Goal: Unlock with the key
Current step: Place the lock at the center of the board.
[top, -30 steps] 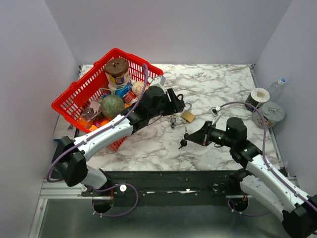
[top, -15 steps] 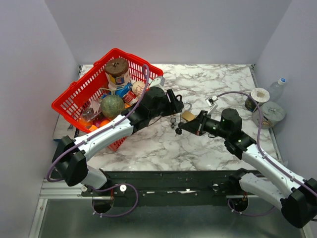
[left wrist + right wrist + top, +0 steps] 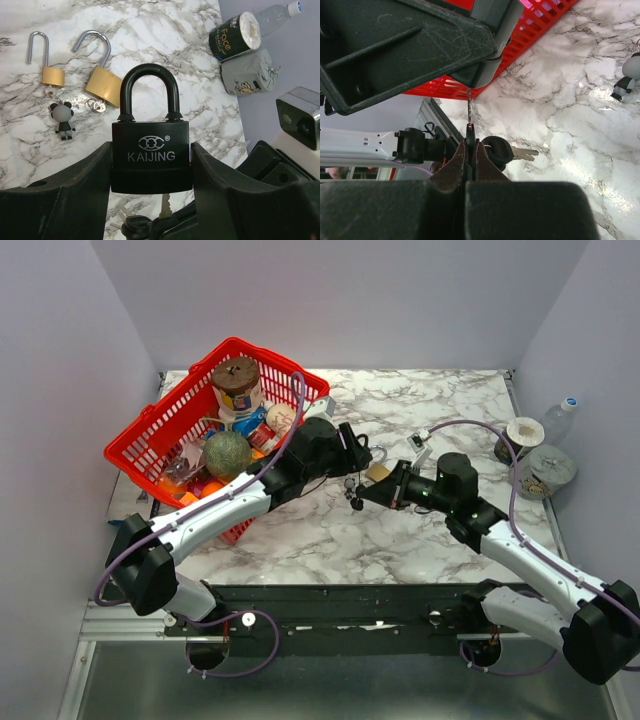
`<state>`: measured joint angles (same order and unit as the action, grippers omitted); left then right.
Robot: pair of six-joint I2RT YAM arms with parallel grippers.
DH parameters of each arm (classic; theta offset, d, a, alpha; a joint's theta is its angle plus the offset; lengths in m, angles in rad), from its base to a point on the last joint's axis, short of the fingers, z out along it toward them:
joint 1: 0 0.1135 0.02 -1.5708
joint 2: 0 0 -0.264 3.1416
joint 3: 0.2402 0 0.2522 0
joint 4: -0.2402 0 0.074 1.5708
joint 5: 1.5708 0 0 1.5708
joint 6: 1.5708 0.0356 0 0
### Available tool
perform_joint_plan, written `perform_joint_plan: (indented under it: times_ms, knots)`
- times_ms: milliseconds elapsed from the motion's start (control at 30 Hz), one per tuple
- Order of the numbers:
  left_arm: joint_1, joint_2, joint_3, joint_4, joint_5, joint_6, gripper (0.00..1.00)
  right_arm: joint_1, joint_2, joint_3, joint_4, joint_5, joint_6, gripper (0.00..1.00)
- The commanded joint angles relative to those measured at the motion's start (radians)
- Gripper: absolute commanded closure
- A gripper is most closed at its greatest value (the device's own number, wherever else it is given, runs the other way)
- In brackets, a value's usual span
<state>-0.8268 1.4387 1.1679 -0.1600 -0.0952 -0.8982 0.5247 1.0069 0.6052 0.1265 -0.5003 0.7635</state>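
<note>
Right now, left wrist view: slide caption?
Left claw grips a shut black padlock; two open brass padlocks lie on the marble behind.

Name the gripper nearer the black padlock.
Left. The left gripper clamps the padlock by its sides; the right gripper, just below it, is shut on a key pointing at the padlock's underside.
</note>
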Motion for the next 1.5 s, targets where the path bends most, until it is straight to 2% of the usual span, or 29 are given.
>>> perform_joint_plan:
  times_ms: [0,267,400,533,733,800,900,1000,1267,1300,1367,1400,1433,1467]
  knots:
    - [-0.011,-0.008,0.007,0.073,-0.024,0.010,1.00,0.006,0.018,0.039,0.035,0.028,0.003,0.99]
    - [-0.035,0.008,0.024,0.028,-0.083,0.048,1.00,0.006,0.018,0.024,0.022,0.037,0.002,0.99]
    - [-0.051,0.070,0.052,-0.033,-0.181,0.082,1.00,0.005,-0.094,-0.027,-0.066,0.115,-0.027,0.99]
    - [-0.116,0.135,0.056,-0.078,-0.237,0.079,1.00,-0.005,-0.245,-0.067,-0.279,0.241,-0.095,0.99]
    - [-0.210,0.218,0.026,-0.138,-0.253,-0.013,1.00,-0.023,-0.459,0.014,-0.527,0.428,-0.191,0.99]
    - [-0.225,0.224,-0.040,-0.112,-0.276,-0.050,1.00,-0.023,-0.511,0.045,-0.580,0.459,-0.216,0.99]
    - [-0.259,0.277,-0.070,-0.107,-0.313,-0.077,1.00,-0.023,-0.550,0.059,-0.619,0.462,-0.227,0.99]
    - [-0.294,0.348,-0.031,-0.191,-0.359,-0.096,1.00,-0.023,-0.579,0.048,-0.620,0.453,-0.224,0.99]
    - [-0.319,0.468,0.041,-0.272,-0.402,-0.153,1.00,-0.023,-0.608,0.018,-0.614,0.436,-0.222,0.99]
    - [-0.319,0.477,0.050,-0.276,-0.400,-0.157,0.96,-0.025,-0.611,0.016,-0.614,0.437,-0.224,0.99]
    - [-0.322,0.480,0.058,-0.280,-0.397,-0.169,0.73,-0.023,-0.617,0.016,-0.617,0.440,-0.237,0.99]
    - [-0.324,0.476,0.062,-0.277,-0.399,-0.169,0.58,-0.023,-0.616,0.018,-0.620,0.448,-0.243,0.99]
    - [-0.325,0.473,0.067,-0.277,-0.402,-0.166,0.28,-0.025,-0.619,0.019,-0.630,0.453,-0.250,0.99]
    - [-0.328,0.468,0.075,-0.286,-0.412,-0.163,0.19,-0.023,-0.616,0.021,-0.636,0.459,-0.263,0.99]
